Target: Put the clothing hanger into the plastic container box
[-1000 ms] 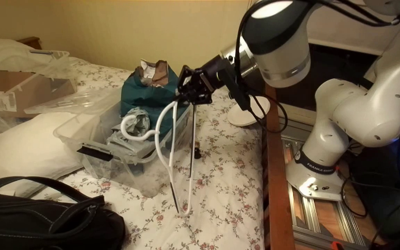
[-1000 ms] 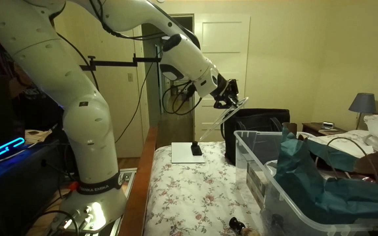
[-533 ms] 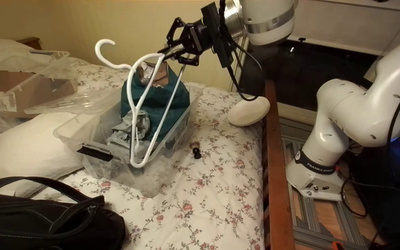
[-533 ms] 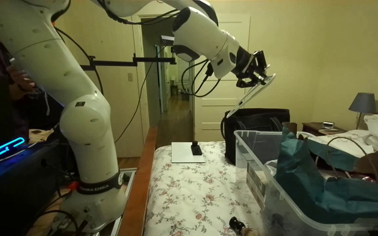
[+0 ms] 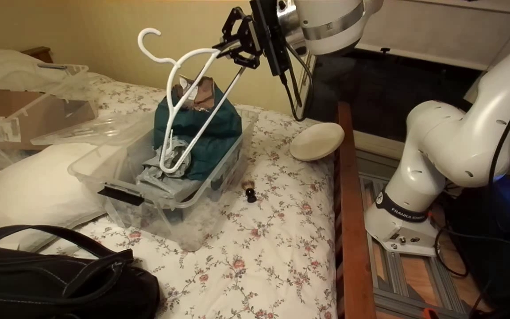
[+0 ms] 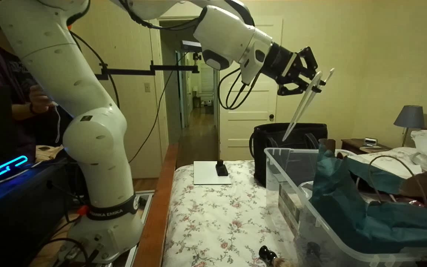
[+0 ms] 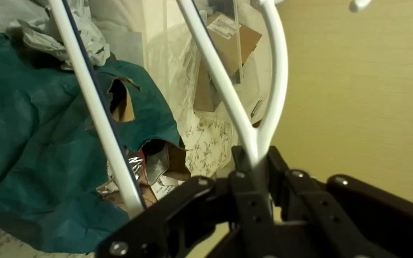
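While the white clothes hanger (image 7: 254, 140) hangs tilted above or near the opening of the clear plastic bin (image 5: 166, 221), the step in hand reads as final alignment, then lowering. Technique: the teal paper bag (image 5: 219, 130) fills much of the bin, so the better target is probably the end with the crumpled grey plastic (image 5: 155, 179). Send the free corner in first, past the rim, and only then flatten the tilt; the hook should pass inside the wall rather than snag on it. Descend slowly: with the hold at one extremity, the frame would likely swivel if the low corner met something. Release close to the contents, then retreat straight back so the loose bar does not catch.

Position relative to jaws: they are clamped on one shoulder end of the hanger, just behind where the curved shoulder and a straight bar merge (wrist view). The other straight bar passes outside the jaws, not between them. From the grip the frame slopes downward; the hook points up in an exterior view. Free corner appears higher than the rim, no contact seen. Bin rests on the flower-print surface (image 5: 259, 266); exact depth of hanger over bin not resolvable.
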Controlling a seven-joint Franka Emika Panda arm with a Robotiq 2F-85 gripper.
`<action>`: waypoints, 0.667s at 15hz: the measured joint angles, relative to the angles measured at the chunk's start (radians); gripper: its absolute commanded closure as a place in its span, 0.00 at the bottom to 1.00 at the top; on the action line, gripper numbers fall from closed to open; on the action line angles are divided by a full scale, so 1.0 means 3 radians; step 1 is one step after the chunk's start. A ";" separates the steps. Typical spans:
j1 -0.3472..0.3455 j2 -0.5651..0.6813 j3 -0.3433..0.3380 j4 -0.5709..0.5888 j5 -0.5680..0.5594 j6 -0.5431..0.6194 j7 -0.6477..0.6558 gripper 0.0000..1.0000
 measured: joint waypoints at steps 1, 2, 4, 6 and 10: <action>-0.0043 0.0076 0.0096 0.0001 0.0000 0.0090 0.0018 0.95; -0.0066 0.0166 0.0181 0.0002 -0.0002 0.0193 0.0029 0.95; -0.0071 0.0385 0.0325 0.0006 -0.0041 0.0486 0.0065 0.95; -0.0057 0.0629 0.0415 0.0009 -0.0140 0.0725 0.0145 0.95; -0.0039 0.1118 0.0495 0.0095 -0.0326 0.0943 0.0244 0.52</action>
